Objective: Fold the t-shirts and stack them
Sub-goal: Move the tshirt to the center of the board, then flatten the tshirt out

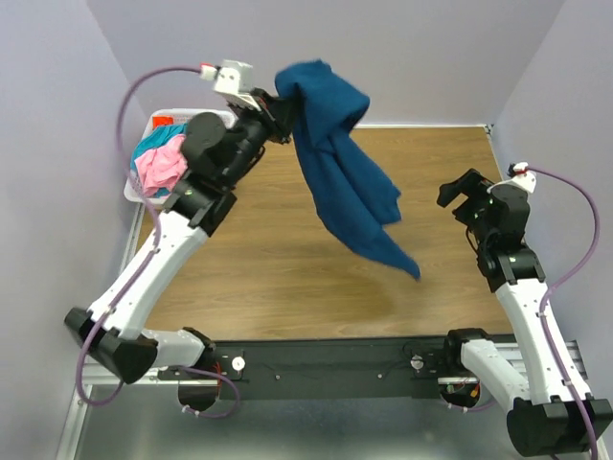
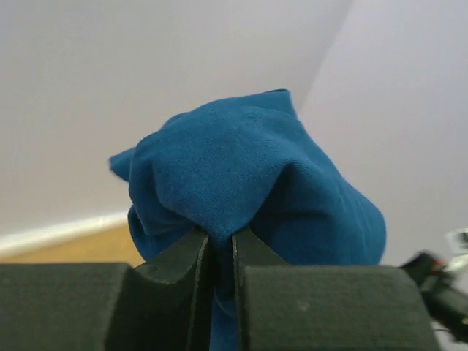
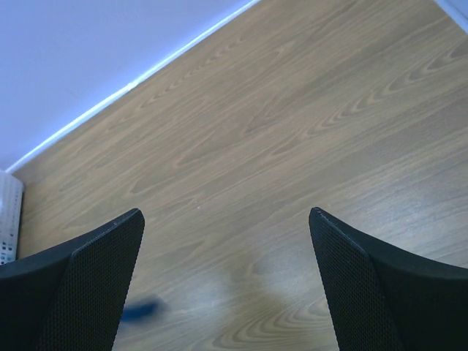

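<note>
A wooden table (image 1: 278,278) stands between pale lilac walls (image 1: 57,144). At its far-left corner sits a white basket (image 1: 130,190), seemingly latticed, largely hidden.

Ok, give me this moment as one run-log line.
left fingers: pinching blue t-shirt, hanging over table | right fingers: open, empty | pink t-shirt, teal t-shirt: in basket

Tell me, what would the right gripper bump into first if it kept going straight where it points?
Probably the wooden table: the right gripper points down at it, fingers open. The dark blue t-shirt hangs off to one side, though depth is unclear.
</note>
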### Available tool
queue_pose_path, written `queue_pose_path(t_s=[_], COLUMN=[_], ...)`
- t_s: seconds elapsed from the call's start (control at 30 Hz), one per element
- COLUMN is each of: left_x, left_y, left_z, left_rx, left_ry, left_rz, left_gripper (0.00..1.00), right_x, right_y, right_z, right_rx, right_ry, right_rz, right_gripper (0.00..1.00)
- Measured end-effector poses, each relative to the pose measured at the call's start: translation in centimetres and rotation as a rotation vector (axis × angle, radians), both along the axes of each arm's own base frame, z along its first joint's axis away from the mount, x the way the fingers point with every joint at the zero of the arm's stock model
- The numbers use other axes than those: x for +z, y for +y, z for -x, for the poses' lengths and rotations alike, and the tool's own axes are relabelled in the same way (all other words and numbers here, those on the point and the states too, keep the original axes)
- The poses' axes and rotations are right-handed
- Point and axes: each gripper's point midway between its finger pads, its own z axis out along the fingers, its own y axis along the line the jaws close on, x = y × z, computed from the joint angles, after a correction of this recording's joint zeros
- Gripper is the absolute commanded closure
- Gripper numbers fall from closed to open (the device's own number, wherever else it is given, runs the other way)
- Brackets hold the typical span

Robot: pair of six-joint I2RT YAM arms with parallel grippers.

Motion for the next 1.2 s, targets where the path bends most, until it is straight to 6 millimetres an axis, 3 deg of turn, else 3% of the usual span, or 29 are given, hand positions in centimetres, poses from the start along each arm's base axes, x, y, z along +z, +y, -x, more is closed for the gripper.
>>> queue_pose_path(t_s=[0.03,0.07,0.1,0.2,0.23,0.27,0.3,0.37,0.4,0.47,0.6,0.7,0.87,1.0,1.07,1.2], left_x=[-1.8,-6.1,-8.5,-19.9,-24.7,-29.5,-32.9,-36.4,-37.5,-37.8,-35.8,-35.7,-40.8,-44.6,-45.1,-45.6], left_y=[0.0,-0.3,-0.4,0.5,1.4,2.7,3.8,5.4,5.9,6.3,6.6,6.8,5.6,3.1,1.9,-0.6], left_z=[-1.1,-3.4,-4.8,-9.8,-10.9,-11.2,-11.0,-10.0,-9.4,-8.4,-7.0,-5.3,-0.3,4.0,4.7,4.2], left_rx=[0.022,0.062,0.080,0.180,0.222,0.266,0.301,0.338,0.352,0.357,0.347,0.336,0.271,0.150,0.101,0.026], left_ry=[0.039,0.143,0.199,0.460,0.567,0.685,0.770,0.864,0.896,0.906,0.860,0.850,0.949,1.042,1.060,1.064], left_rz=[-0.013,-0.039,-0.060,-0.141,-0.181,-0.224,-0.256,-0.294,-0.304,-0.301,-0.265,-0.251,-0.305,-0.350,-0.343,-0.323], left_gripper=[0.54,0.35,0.28,0.14,0.13,0.12,0.10,0.08,0.08,0.08,0.08,0.08,0.08,0.08,0.08,0.08], right_x=[0.1,0.3,0.4,-0.1,-0.7,-1.1,-1.7,-2.9,-3.3,-4.3,-6.4,-8.0,-9.6,-12.8,-14.6,-18.0], right_y=[-0.1,-0.1,-0.1,0.0,0.2,0.4,0.6,1.0,1.3,2.0,3.3,4.4,8.3,12.0,13.6,16.4], right_z=[0.1,0.1,0.2,-0.1,-0.3,-0.5,-0.7,-0.9,-1.0,-1.2,-1.0,-0.2,1.0,2.4,3.0,4.8], right_rx=[-0.003,-0.005,-0.005,0.000,0.011,0.021,0.036,0.060,0.075,0.117,0.190,0.244,0.375,0.481,0.518,0.579], right_ry=[-0.005,-0.010,-0.012,0.004,0.023,0.038,0.059,0.098,0.110,0.143,0.208,0.258,0.312,0.416,0.476,0.595], right_rz=[0.001,0.001,0.001,0.002,0.000,0.000,0.001,-0.002,-0.004,-0.012,-0.032,-0.041,-0.027,-0.011,0.009,0.036], right_gripper=[0.00,0.00,0.00,0.00,0.00,0.00,0.00,0.00,0.00,0.00,0.00,0.00,0.00,0.00,0.00,0.05])
